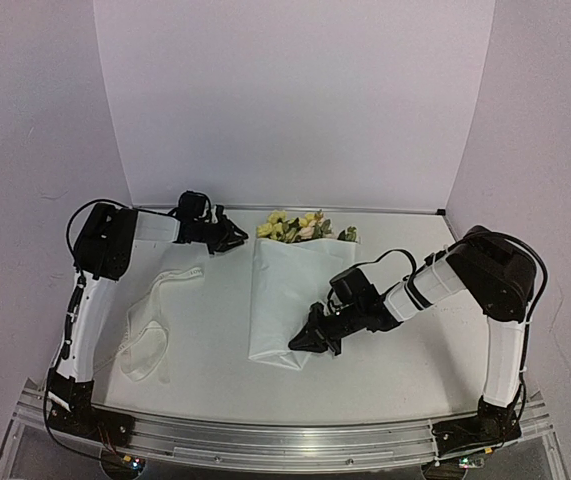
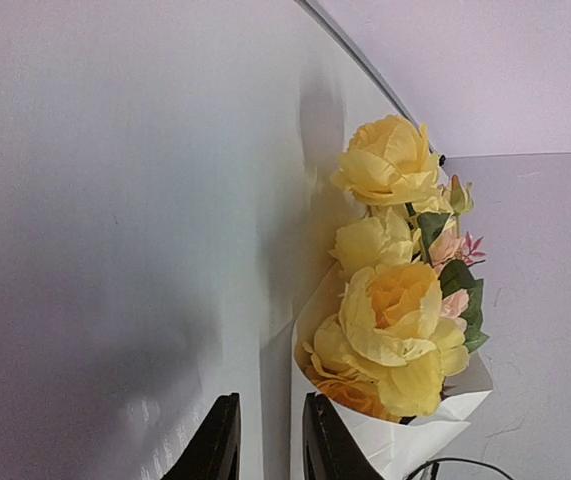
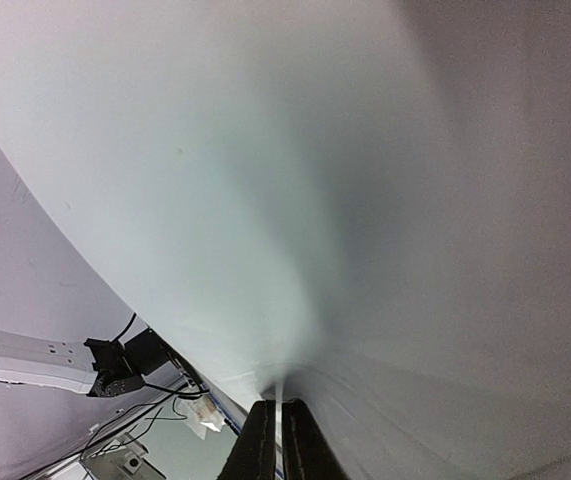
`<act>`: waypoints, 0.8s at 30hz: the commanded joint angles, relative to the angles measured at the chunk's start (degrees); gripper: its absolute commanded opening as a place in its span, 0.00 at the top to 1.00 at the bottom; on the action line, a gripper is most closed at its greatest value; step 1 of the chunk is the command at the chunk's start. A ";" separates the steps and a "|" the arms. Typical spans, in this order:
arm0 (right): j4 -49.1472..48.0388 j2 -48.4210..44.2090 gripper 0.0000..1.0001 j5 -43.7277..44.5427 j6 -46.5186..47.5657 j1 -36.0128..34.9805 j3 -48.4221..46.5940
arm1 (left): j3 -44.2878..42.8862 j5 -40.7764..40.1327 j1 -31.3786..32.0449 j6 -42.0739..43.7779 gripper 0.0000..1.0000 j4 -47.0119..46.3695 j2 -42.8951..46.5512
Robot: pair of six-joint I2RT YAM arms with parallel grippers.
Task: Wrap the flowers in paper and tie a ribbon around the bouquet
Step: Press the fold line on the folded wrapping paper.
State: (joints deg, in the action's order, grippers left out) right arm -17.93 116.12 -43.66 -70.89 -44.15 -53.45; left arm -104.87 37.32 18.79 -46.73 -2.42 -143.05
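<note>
- Top external: paper [image 1: 283, 300] folded over flowers [image 1: 300, 227] in the middle of the table [image 1: 395, 385], with blooms poking out at the far end.
- Clenched on the paper's near right edge: right gripper [image 1: 303, 343]. Right wrist view of the same gripper [image 3: 273, 408]: fingers pressed together on a thin fold.
- Just beside the paper's far left corner: left gripper [image 1: 235, 238], fingers narrowly parted. Probably nothing between them, going by the left wrist view [image 2: 270, 402], with the gap partly cut off by the frame edge.
- Loose on the left, well apart from the paper and untouched: ribbon [image 1: 147, 335].
- Judged to be mid-wrap: sheet folded over but not yet a snug cone.
- Draw the pinched edge up and across toward the left in a low arc, to roll the sheet rather than drag it.
- Pull gently, as so thin a sheet is likely to crease or tear at the pinch.
- Lower the left gripper onto the far corner to pin the wrap, clear of the petals [image 2: 395, 330].
- Tighten more at the near end, presumably the stem end, for a cone.
- Leave the ribbon until after securing the wrap.
</note>
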 commanded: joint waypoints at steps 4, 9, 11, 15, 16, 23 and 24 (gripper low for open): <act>12.02 -0.44 0.92 4.44 -0.45 0.61 -0.32 | 7.54 0.52 0.17 5.06 0.76 1.69 13.88; 11.85 -1.55 0.92 3.27 -1.08 1.09 -3.98 | 21.98 1.41 3.17 5.57 0.77 -1.08 24.43; 11.70 -1.68 0.92 3.26 -1.36 1.35 -4.53 | 27.50 2.20 5.56 6.70 0.78 -1.14 28.42; 11.52 -1.15 0.91 3.51 -1.85 1.69 -4.62 | 36.70 2.75 12.36 9.53 0.81 -0.43 33.33; 11.52 -0.95 0.91 3.58 -1.89 1.70 -4.56 | 38.38 2.69 14.38 10.17 0.82 -0.29 34.03; 11.08 -0.02 0.92 4.50 -2.33 1.74 -3.22 | 45.05 3.92 24.49 11.17 0.88 -5.12 34.88; 11.07 -0.02 0.92 4.64 -2.33 1.73 -3.07 | 45.04 3.91 25.22 11.27 0.89 -5.10 34.19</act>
State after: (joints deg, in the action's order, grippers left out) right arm -9.68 115.48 -42.85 -71.99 -43.00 -57.23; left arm -60.26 40.40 41.80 -37.46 -3.65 -109.78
